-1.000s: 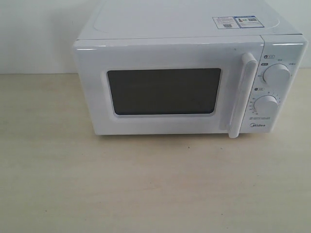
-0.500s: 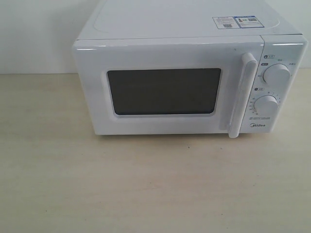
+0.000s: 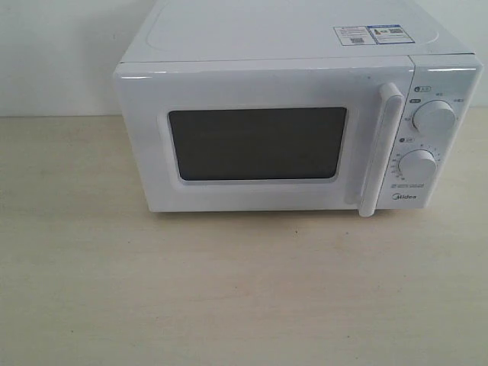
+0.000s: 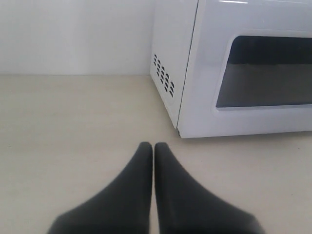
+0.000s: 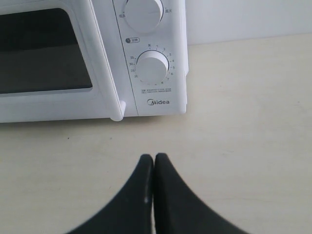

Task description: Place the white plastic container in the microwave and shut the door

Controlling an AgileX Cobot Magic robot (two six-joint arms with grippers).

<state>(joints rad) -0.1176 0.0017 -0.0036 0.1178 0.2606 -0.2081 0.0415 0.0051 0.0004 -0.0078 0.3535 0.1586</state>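
Your microwave [image 3: 282, 34] sits on the pale table [image 3: 229, 290] with its door [image 3: 259, 84] shut flush; through the dark window [image 3: 257, 143] you cannot tell what it holds. Your left gripper [image 4: 153, 151] and right gripper [image 5: 154, 161] hover before it, fingers pressed together, holding nothing

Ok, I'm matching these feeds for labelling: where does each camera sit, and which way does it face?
Exterior view: in front, slightly above the white boxy countertop microwave, facing its shut white dark-windowed door; no robot parts show.
Left wrist view: low over the pale wooden table, facing the microwave's vented side corner; shut black left claw shows.
Right wrist view: low, facing the round white lower dial; shut black right claw shows.
Shared: all three show the door.
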